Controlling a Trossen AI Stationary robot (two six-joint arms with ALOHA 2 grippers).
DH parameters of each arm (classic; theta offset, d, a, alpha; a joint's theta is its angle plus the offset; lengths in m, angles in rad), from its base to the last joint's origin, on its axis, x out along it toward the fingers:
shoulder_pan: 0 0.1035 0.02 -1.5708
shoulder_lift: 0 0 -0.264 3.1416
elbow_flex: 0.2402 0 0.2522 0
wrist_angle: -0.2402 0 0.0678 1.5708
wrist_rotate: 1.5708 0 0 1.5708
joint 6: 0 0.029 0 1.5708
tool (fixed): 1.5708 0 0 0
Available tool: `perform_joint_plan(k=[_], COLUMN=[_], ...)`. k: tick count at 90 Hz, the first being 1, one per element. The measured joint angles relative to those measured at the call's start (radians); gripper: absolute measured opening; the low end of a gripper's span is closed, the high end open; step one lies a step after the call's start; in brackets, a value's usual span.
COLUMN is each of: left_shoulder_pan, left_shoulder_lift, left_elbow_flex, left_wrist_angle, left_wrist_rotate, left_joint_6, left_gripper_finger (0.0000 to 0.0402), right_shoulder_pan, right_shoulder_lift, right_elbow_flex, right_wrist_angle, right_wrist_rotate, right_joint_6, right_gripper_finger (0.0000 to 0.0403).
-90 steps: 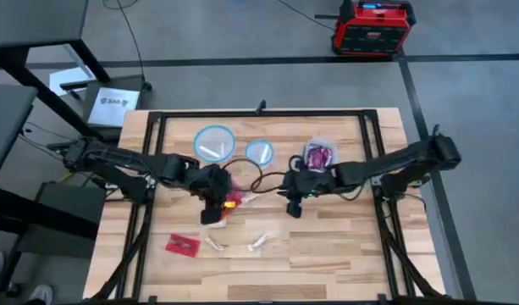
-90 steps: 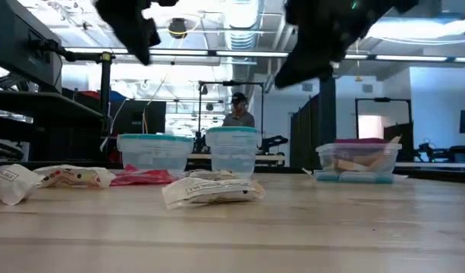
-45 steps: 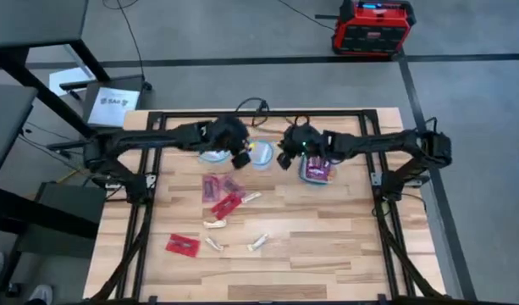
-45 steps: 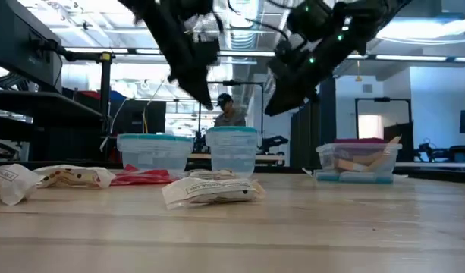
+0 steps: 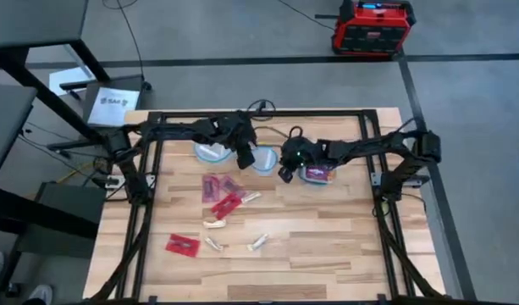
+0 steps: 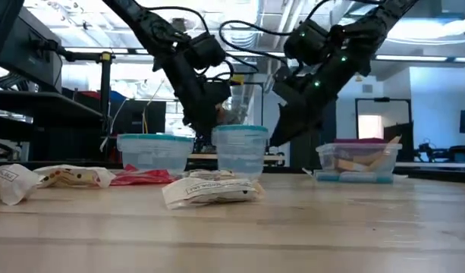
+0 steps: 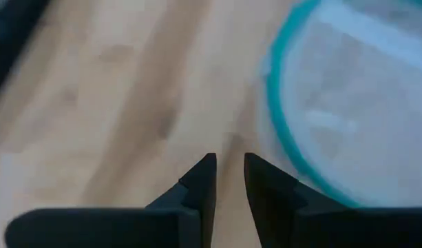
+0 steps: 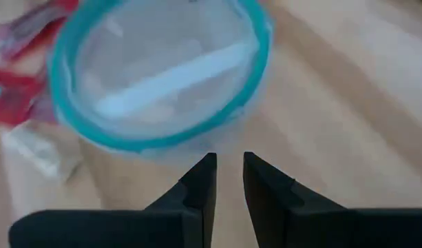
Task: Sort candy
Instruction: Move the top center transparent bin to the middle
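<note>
Candy (image 5: 226,206) lies loose on the surface (image 5: 327,246) at 6 o'clock of the containers (image 5: 261,157): light, crinkly, slippery packets, best pinched across a flat middle. Compared with 0.5 s ago, both arms have dropped lower. Left pincer (image 7: 228,180) and right pincer (image 8: 228,180) are nearly pressed together, pinching nothing.

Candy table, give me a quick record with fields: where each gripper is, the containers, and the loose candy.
left gripper: between the two round containers, fingers nearly closed, nothing between them
right gripper: between the small round container and the rectangular container, fingers nearly closed, empty
large round container: far left, partly hidden by the left arm
small round container: centre
rectangular container: right, holds purple candy
red packets: loose mid-table, one more nearer the front
white sticks: loose near the front
</note>
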Motion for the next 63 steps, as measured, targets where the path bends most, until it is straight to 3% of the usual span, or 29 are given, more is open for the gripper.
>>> perform_joint_plan(k=[26, 47, 63], left_shoulder_pan=[-0.168, -0.249, -0.297], left_shoulder_lift=[-0.001, -0.08, -0.136], left_elbow_flex=[0.0, 0.038, 0.047], left_wrist_angle=[-0.036, -0.227, -0.053], left_wrist_rotate=[0.073, 0.029, 0.022], left_joint_6=[-0.035, -0.109, -0.133], left_gripper_finger=[0.006, 0.006, 0.006], right_shoulder_pan=[0.167, 0.296, 0.362], right_shoulder_lift=[-0.058, -0.204, -0.294], right_elbow_flex=[-0.002, 0.001, -0.036], right_wrist_angle=[-0.142, -0.377, -0.31], right_wrist_rotate=[-0.015, 0.004, 0.162], right_joint_6=[0.044, 0.112, 0.103], right_gripper_finger=[0.0058, 0.0058, 0.0058])
